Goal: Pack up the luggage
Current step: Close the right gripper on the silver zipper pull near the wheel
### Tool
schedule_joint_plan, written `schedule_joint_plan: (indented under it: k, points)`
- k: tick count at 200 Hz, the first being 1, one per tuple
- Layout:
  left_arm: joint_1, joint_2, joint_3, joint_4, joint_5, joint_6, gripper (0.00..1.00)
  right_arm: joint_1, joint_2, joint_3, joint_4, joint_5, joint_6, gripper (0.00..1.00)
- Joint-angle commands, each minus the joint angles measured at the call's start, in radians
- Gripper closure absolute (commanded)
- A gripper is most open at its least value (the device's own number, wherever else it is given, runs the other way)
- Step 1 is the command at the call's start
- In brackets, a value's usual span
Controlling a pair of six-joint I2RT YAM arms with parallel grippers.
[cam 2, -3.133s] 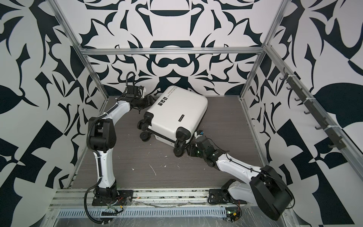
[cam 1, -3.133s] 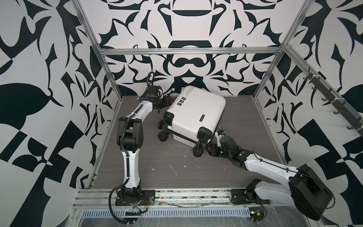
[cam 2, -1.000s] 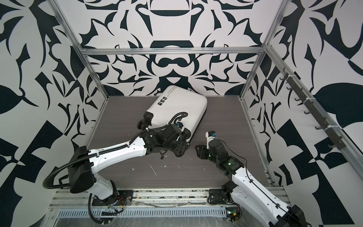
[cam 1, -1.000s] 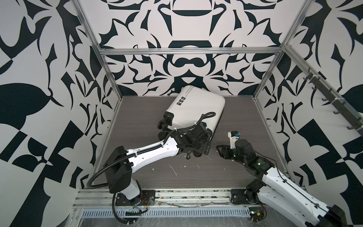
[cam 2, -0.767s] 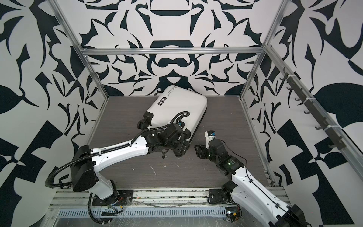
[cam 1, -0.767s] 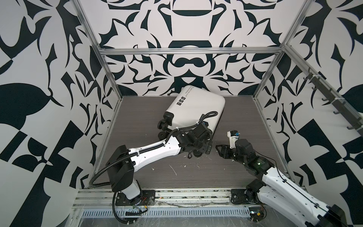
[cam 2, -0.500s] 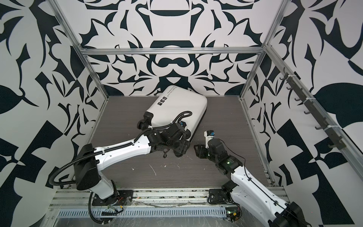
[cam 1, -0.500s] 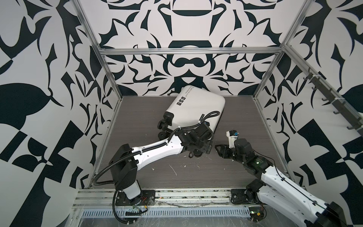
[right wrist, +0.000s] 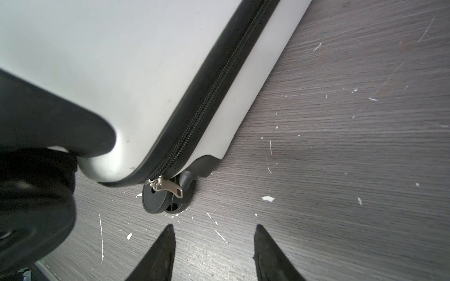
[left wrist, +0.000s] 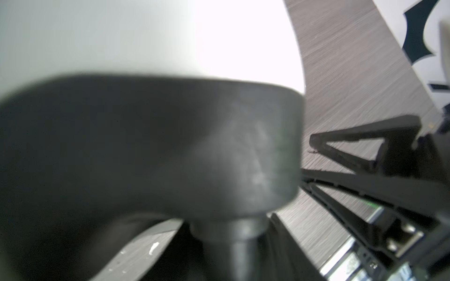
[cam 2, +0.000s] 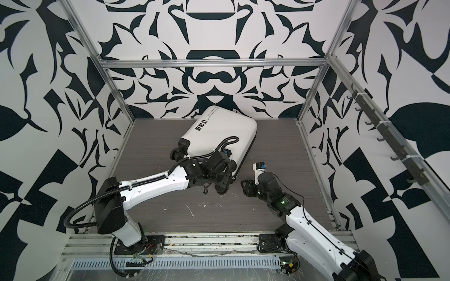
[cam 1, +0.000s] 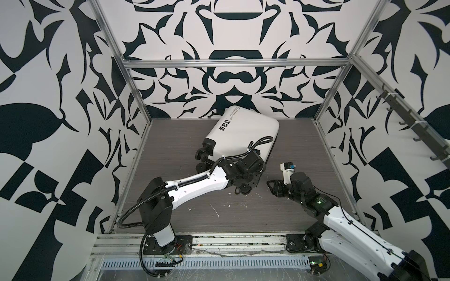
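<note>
Your luggage [cam 1: 243,131] lies flat on the gray wood table [cam 1: 170,150], in the upper middle of both top views. It is turned at a slant and its far corner is close to the back wall. It looks shut, and the black zipper [right wrist: 209,97] is closed all along the side you can see.

The shell is white, hard and smooth with round corners, so it will likely be stiff and slippery. It is much too wide for your fingers to go around. It looks small and may not be heavy, but it can slide or roll on its wheels if you push it.

Grab the small, thin parts. The shiny metal zipper pull [right wrist: 165,186] hangs at the near corner, right over a black round wheel [right wrist: 160,199]. It is little and floppy, so pinch it with care.

Your right gripper [right wrist: 214,243] has its two black pointed fingers apart with nothing between them. It sits low in the right wrist frame, near that corner but not touching it.

Your left gripper [cam 1: 248,181] is at the near end of the luggage, in the middle of a top view. Its own camera shows mostly a big blurry wheel [left wrist: 170,146] mount. Its fingers are partly apart.
</note>
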Motion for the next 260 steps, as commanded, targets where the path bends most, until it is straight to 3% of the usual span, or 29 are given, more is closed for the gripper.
schedule_joint_plan:
  k: [1,35,66,160,260]
  points:
    - [0.01,0.006,-0.009,0.004,-0.012,0.001,0.65,-0.003,0.002,-0.007,0.043,0.051,-0.011,0.46]
    - [0.018,-0.005,-0.014,0.009,0.001,-0.001,0.88,-0.003,-0.016,-0.042,0.094,0.096,-0.067,0.46]
    - [0.019,-0.022,-0.025,0.021,0.008,-0.008,1.0,-0.002,-0.037,-0.125,0.266,0.036,-0.126,0.53]
    - [0.03,-0.046,-0.039,0.036,0.018,-0.013,1.0,0.027,0.066,-0.193,0.591,-0.158,-0.231,0.64]
    - [0.036,-0.053,-0.05,0.047,0.043,-0.021,1.0,0.078,0.235,-0.151,0.677,-0.101,-0.254,0.62]
